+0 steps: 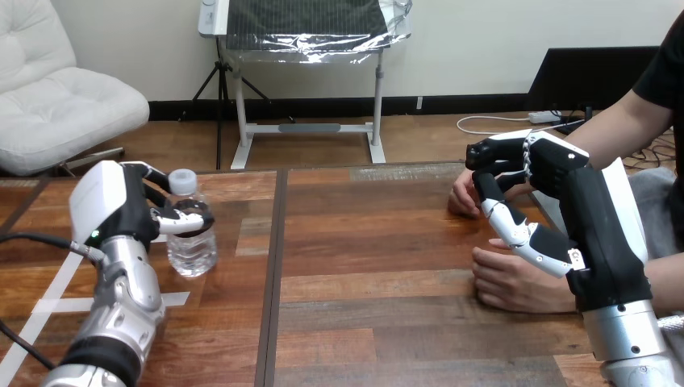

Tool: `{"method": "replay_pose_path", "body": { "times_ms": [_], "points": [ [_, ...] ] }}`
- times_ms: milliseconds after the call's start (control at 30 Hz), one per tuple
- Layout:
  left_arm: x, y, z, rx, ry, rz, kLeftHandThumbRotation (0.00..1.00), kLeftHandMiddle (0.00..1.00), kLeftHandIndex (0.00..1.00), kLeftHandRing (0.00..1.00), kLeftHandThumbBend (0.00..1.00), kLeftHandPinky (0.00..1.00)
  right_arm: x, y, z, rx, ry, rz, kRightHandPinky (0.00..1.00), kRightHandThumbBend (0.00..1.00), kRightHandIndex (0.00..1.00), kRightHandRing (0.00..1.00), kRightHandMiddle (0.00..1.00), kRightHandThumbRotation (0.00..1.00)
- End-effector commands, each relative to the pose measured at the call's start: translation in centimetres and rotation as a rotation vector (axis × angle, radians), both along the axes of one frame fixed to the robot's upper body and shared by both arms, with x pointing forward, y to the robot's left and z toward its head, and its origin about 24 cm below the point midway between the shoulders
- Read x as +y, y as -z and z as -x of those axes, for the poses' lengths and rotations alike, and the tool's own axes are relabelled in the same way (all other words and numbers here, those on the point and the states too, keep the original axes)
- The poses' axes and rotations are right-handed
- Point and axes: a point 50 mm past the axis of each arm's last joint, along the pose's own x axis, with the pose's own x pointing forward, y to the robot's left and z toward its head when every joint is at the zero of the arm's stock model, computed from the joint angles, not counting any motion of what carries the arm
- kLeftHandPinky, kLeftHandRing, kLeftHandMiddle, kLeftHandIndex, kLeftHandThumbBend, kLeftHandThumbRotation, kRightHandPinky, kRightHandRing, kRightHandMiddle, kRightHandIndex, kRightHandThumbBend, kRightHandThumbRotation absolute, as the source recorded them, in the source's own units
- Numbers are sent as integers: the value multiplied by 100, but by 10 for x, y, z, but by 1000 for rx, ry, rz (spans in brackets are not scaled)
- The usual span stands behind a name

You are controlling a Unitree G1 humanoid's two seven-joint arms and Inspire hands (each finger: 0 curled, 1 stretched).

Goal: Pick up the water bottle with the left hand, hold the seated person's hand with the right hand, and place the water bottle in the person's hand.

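Clear plastic bottle (pixel 192 242) seemingly rests on the wooden table (pixel 363 242) at left, with the left hand (pixel 121 201) curled round its upper half, just under the cap. Right hand (pixel 556 173) hovers over the person's hands (pixel 516 286) at right; cannot tell if it grips either. Risk: the thin bottle squashes or slips from a high wrap on lift, and the handover misses if the person's hand isn't steadied.

Water bottle (pixel 191 234) upright on counter (pixel 363 242), frame left, fingers of left hand (pixel 127 205) around it. Right hand (pixel 565 173) frame right, between person's far hand (pixel 463 196) and person's near hand (pixel 516 284), both on counter.
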Motion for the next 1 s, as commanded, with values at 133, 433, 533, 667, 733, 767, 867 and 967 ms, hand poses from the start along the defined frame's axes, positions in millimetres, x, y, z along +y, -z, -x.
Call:
{"method": "replay_pose_path", "body": {
  "times_ms": [133,433,533,667,733,767,867,967],
  "points": [
    [-12,9,8,-54,43,109,0,48,50,44,68,41,0,-17,-4,-82,3,3,46,34,58,56,59,0],
    [-17,-3,9,-188,92,174,0,47,49,43,67,40,1,-17,-5,-89,-3,4,48,34,59,57,60,0],
    [-20,-8,10,-222,103,192,0,47,49,43,67,40,2,-18,-5,-86,1,8,49,34,59,58,60,0],
    [-25,-15,11,-268,127,204,0,47,49,43,66,40,2,-18,-6,-86,4,15,49,34,59,58,60,0],
    [-28,-19,12,-289,141,210,0,47,49,43,66,40,2,-18,-6,-84,4,13,49,33,59,58,60,0],
    [-29,-21,13,-296,147,211,0,47,49,43,65,40,3,-18,-6,-82,5,10,49,34,59,57,60,0],
    [-32,-26,15,-325,171,216,0,47,49,43,65,40,3,-18,-7,-79,6,11,49,34,59,57,59,0],
    [-35,-31,17,-360,199,222,0,47,49,42,65,39,3,-18,-7,-81,6,14,48,34,59,57,59,0]
  ]
}}
